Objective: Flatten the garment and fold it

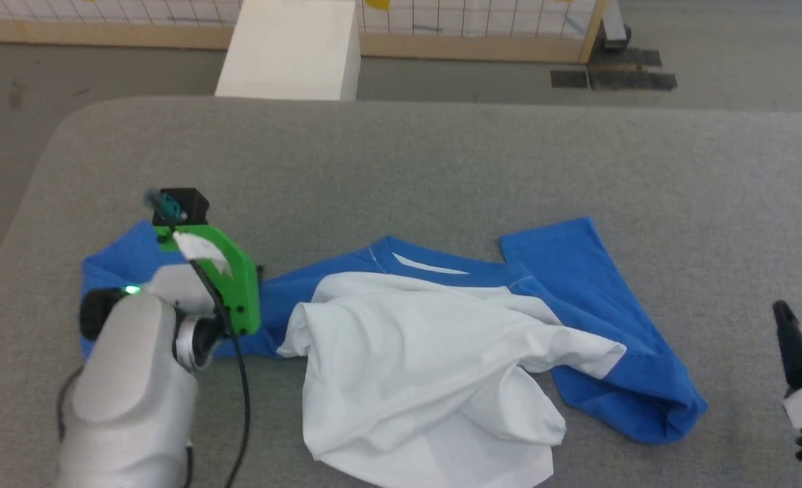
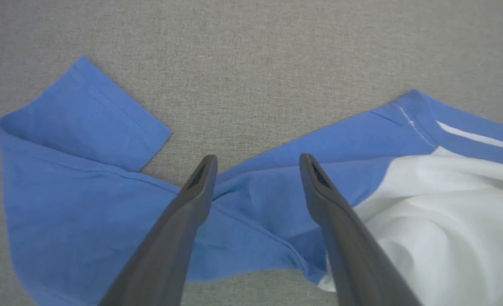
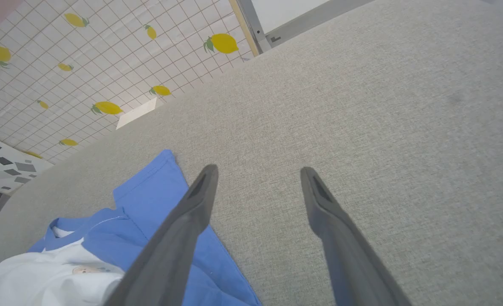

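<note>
Blue-sleeved white garment (image 1: 428, 352), rumpled

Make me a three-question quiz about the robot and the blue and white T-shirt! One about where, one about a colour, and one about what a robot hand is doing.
1. Where does the left gripper hover?
A) over a blue sleeve of the thin white-and-blue T-shirt
B) over a white box on the floor
C) beside a lemon-print wall

2. What colour is the shirt's neckband?
A) red
B) blue
C) yellow

3. How is the right gripper?
A) shut on a sleeve
B) open, holding nothing
C) shut on a cable

Answers:
1 A: the left wrist view shows its two dark fingers above blue cloth.
2 B: the head view shows a blue band round the neck opening.
3 B: the right wrist view shows its fingers apart over the bare grey fabric tabletop.
</note>
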Controlling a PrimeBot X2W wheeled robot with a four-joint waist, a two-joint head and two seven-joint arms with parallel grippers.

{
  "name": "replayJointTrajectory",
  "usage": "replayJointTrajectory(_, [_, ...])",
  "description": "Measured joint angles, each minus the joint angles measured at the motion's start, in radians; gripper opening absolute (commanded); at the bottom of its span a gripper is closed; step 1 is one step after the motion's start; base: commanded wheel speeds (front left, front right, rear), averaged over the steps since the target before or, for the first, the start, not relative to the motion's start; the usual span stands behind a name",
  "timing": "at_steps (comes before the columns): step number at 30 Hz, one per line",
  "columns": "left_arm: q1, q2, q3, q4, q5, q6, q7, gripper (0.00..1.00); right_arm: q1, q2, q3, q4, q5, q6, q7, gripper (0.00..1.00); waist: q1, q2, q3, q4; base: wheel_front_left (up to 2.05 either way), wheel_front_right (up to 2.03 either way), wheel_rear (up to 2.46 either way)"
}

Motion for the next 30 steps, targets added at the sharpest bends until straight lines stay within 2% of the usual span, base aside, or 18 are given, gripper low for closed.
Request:
replayJointTrajectory(5, [-0.054,0.025,-0.039,0.089,0.044,0.005,0.037,1.0,-0.018,0.001,0.024,0.021,0.022,0.0,-0.017,1.0,0.0,0.0,0.051,-0.023,0.0,0.0,0.0])
replayJointTrajectory(9, [-0.064,0.018,-0.058,0.151,0.043,-0.019,0.053,1.0,-0.018,0.001,0.025,0.034,0.02,0.0,-0.029,1.0,0.0,0.0,0.086,-0.04,0.0,0.0,0.0])
replayJointTrajectory(15, [-0.123,0.025,-0.064,0.193,0.003,-0.037,0.198,1.0,-0.023,0.001,0.021,0.049,0.006,0.0,-0.044,1.0,0.0,0.0,0.118,-0.052,0.0,0.0,0.0])
replayJointTrajectory(16, [-0.129,0.025,-0.061,0.194,-0.004,-0.038,0.216,0.82,-0.025,0.001,0.023,0.051,0.004,0.0,-0.046,1.0,0.0,0.0,0.119,-0.051,0.0,0.0,0.0])
replayJointTrajectory(17, [-0.13,0.024,-0.058,0.193,-0.012,-0.038,0.227,0.31,-0.028,0.001,0.025,0.054,0.004,0.0,-0.047,1.0,0.0,0.0,0.119,-0.049,0.0,0.0,0.0])
replayJointTrajectory(18, [-0.13,0.024,-0.057,0.191,-0.018,-0.039,0.234,0.0,-0.031,0.001,0.028,0.058,0.004,0.0,-0.048,1.0,0.0,0.0,0.12,-0.047,0.0,0.0,0.0])
replayJointTrajectory(23, [-0.12,-0.002,-0.041,0.168,-0.066,-0.056,0.214,0.0,-0.039,0.001,0.037,0.074,0.003,0.0,-0.058,1.0,0.0,0.0,0.122,-0.033,0.0,0.0,0.0])
replayJointTrajectory(27, [-0.109,-0.017,-0.001,0.146,-0.093,-0.054,0.11,0.0,-0.039,0.001,0.041,0.083,-0.007,0.0,-0.064,1.0,0.0,0.0,0.115,-0.016,0.0,0.0,0.0])
replayJointTrajectory(30, [-0.113,-0.035,0.055,0.126,-0.132,-0.028,0.016,0.0,-0.039,0.001,0.046,0.087,-0.018,0.0,-0.063,1.0,0.0,0.0,0.104,-0.005,0.0,0.0,0.0])
